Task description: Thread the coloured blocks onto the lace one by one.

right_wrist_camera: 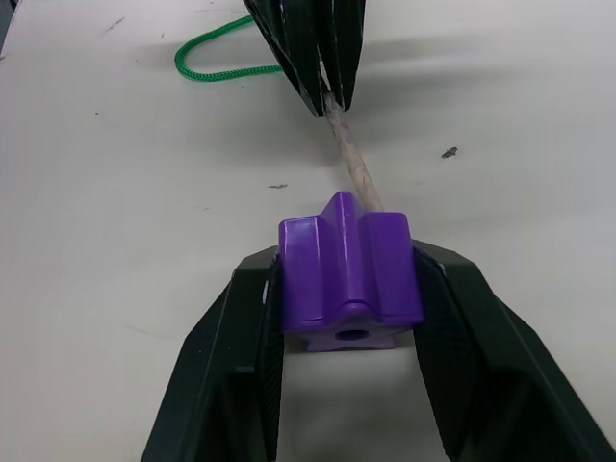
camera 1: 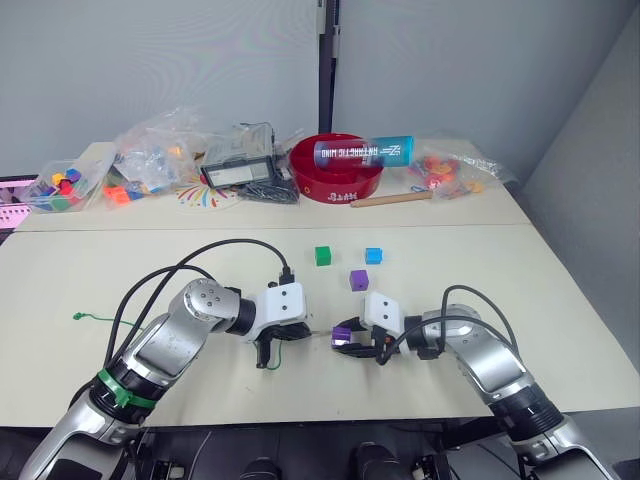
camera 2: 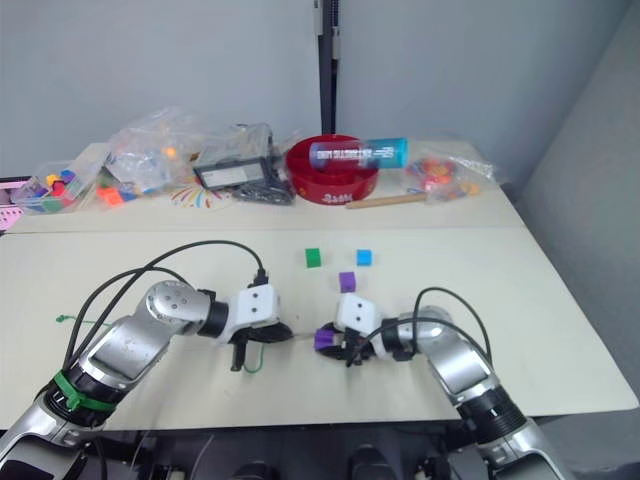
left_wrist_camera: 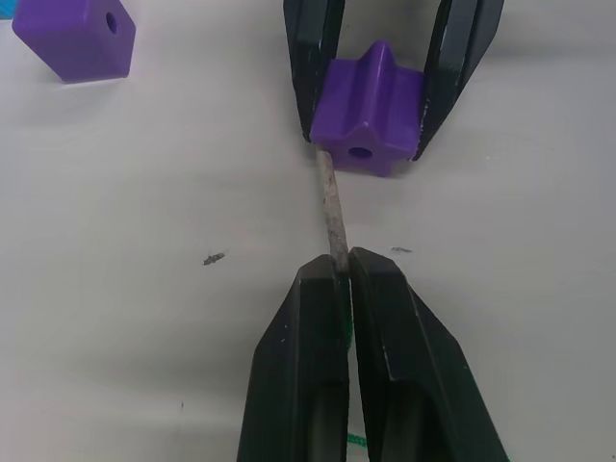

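At the far left of the tabletop [camera 1: 90, 270] lies the tail end of the green lace [camera 1: 82, 317]. The lace's stiff pale tip [left_wrist_camera: 332, 214] is pinched between the clenched fingers of the left hand [camera 1: 265, 355], low over the tabletop near the front edge. The tip reaches the side of a purple block [right_wrist_camera: 348, 274] and meets it just beside the hole that faces the left wrist view. That block is gripped on two sides by the right hand [camera 1: 352, 345]. Behind the hands, loose on the tabletop, sit a green block [camera 1: 322, 256], a second purple block [camera 1: 358, 279] and a blue block [camera 1: 373, 255].
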